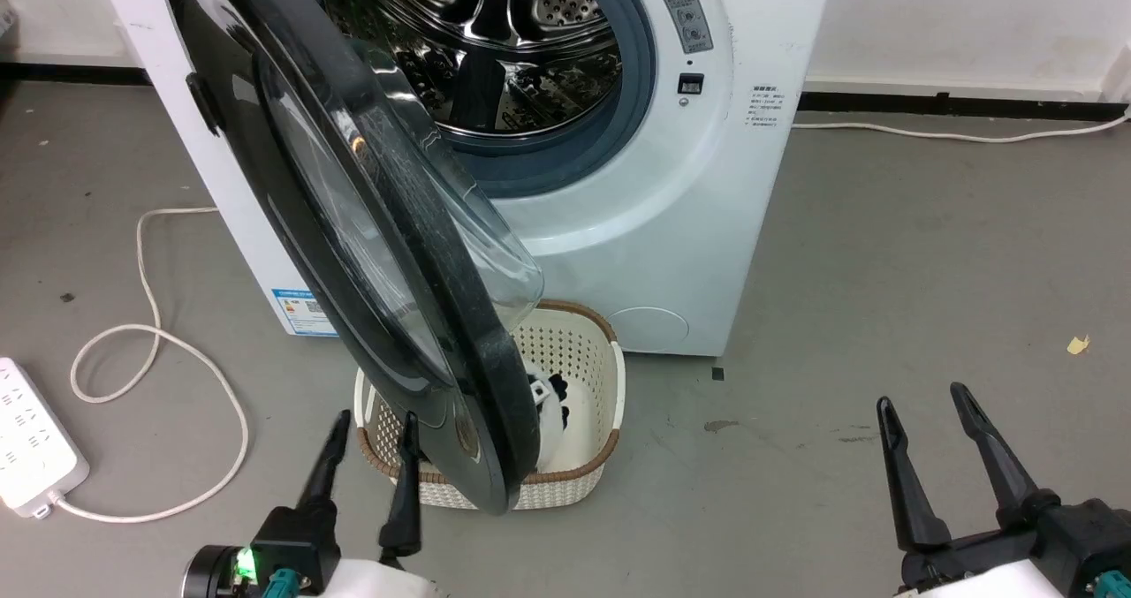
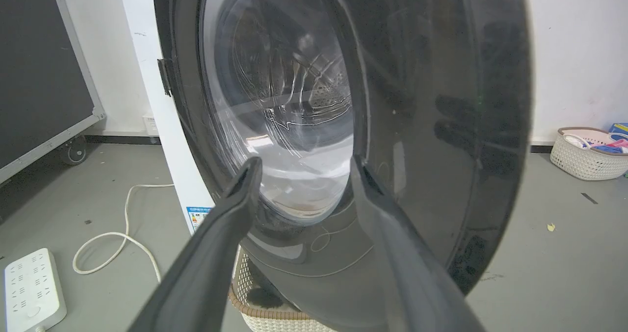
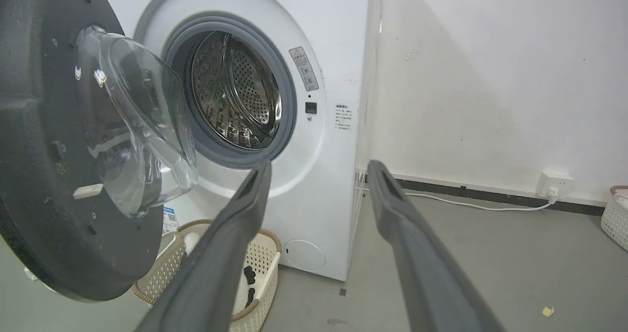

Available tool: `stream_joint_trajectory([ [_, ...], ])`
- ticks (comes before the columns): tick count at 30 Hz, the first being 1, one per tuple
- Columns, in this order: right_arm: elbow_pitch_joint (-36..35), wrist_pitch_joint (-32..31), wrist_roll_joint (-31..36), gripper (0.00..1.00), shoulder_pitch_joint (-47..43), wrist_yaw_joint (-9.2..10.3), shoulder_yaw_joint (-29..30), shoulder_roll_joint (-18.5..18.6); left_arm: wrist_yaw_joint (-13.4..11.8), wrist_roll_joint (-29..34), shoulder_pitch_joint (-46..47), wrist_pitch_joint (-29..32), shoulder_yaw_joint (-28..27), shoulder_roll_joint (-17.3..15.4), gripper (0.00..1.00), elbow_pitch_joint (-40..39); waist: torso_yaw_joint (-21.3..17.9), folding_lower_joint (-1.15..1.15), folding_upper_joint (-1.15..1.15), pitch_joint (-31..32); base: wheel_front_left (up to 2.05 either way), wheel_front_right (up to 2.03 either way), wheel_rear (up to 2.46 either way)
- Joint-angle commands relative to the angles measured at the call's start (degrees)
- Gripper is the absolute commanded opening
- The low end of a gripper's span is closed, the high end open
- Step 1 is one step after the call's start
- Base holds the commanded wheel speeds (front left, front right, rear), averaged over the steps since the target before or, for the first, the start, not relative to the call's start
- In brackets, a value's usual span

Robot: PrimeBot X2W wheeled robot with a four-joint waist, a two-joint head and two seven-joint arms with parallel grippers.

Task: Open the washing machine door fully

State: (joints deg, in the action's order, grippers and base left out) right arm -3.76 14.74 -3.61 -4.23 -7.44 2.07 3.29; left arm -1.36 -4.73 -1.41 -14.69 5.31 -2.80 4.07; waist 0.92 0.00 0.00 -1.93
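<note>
The white washing machine [image 1: 671, 227] stands ahead with its steel drum [image 1: 495, 41] exposed. Its glossy black door [image 1: 292, 192] with the clear bulging window [image 1: 468, 227] stands swung out to about a right angle, hinged at the left, its free edge over the basket. My left gripper [image 1: 375, 426] is open, right at the door's lower outer face; in the left wrist view the door [image 2: 441, 126] looms close behind the gripper [image 2: 304, 165]. At the lower right, well away from the door, my right gripper [image 1: 923, 399] is open and holds nothing; its wrist view looks at the machine [image 3: 333, 175] and the door's inner side [image 3: 44, 175].
A cream woven-rim laundry basket [image 1: 583, 465] with dark and white laundry sits on the floor under the door's edge. A white power strip [image 1: 31, 448] and looping cord [image 1: 150, 351] lie at left. Another cable [image 1: 954, 132] runs along the back wall. A second basket [image 2: 586, 155] stands farther right.
</note>
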Motion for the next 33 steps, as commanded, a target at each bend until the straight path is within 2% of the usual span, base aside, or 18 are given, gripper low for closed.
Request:
stream_joint_trajectory([
  [1, -0.11, 0.25, -0.32, 1.0, -0.42, -0.05, -0.07, -0.39, 0.17, 0.01, 0.35, -0.3, 0.21, -0.08, 0.0, -0.06, -0.01, 0.0, 0.0, -0.03, 0.0, 0.0, 0.0],
  [6, -0.07, 0.26, -0.82, 1.0, -0.23, -0.05, -0.24, -0.4, -0.28, 0.89, 0.92, -0.3, -0.22, -0.08, 0.0, -2.4, 0.09, 0.0, 0.0, 0.04, 0.0, 0.0, 0.0],
  [10, -0.13, 0.26, -1.13, 1.0, -0.27, -0.05, -0.33, -0.4, -1.13, 1.81, 2.11, -0.3, -1.47, -0.08, 0.0, -7.66, 0.19, 0.0, 0.0, 0.47, 0.0, 0.0, 0.0],
  [14, -0.04, 0.26, -1.33, 1.0, -0.4, -0.05, -0.21, -0.41, -3.16, -1.06, 4.15, -0.3, -3.18, -0.08, 0.0, -15.84, 0.27, 0.0, 0.0, 0.99, 0.0, 0.0, 0.0],
  [16, -0.01, 0.26, -1.31, 1.0, -0.42, -0.05, -0.26, -0.41, -4.96, -6.82, 5.56, -0.3, -4.2, -0.08, 0.0, -20.04, 0.25, 0.0, 0.0, 1.19, 0.0, 0.0, 0.0],
  [17, -0.03, 0.26, -1.3, 1.0, -0.41, -0.05, -0.28, -0.41, -5.14, -8.14, 6.44, -0.3, -4.58, -0.08, 0.0, -21.9, 0.25, 0.0, 0.0, 1.26, 0.0, 0.0, 0.0],
  [19, -0.08, 0.26, -1.38, 1.0, -0.4, -0.05, -0.32, -0.41, -4.01, -6.47, 7.91, -0.3, -4.17, -0.08, 0.0, -24.4, 0.2, 0.0, 0.0, 1.45, 0.0, 0.0, 0.0],
  [26, 0.31, 0.26, -2.19, 1.0, -0.38, -0.05, -1.07, -0.41, -2.04, -1.83, 10.95, -0.3, 1.24, -0.08, 0.0, -27.49, -0.65, 0.0, 0.0, 1.75, 0.0, 0.0, 0.0],
  [33, 0.41, 0.26, -2.42, 1.0, -0.9, -0.05, -1.16, -0.41, -0.78, -1.0, 8.94, 0.0, 11.62, -0.08, 0.0, -20.33, -1.31, 0.0, 0.0, 1.26, 0.0, 0.0, 0.0],
])
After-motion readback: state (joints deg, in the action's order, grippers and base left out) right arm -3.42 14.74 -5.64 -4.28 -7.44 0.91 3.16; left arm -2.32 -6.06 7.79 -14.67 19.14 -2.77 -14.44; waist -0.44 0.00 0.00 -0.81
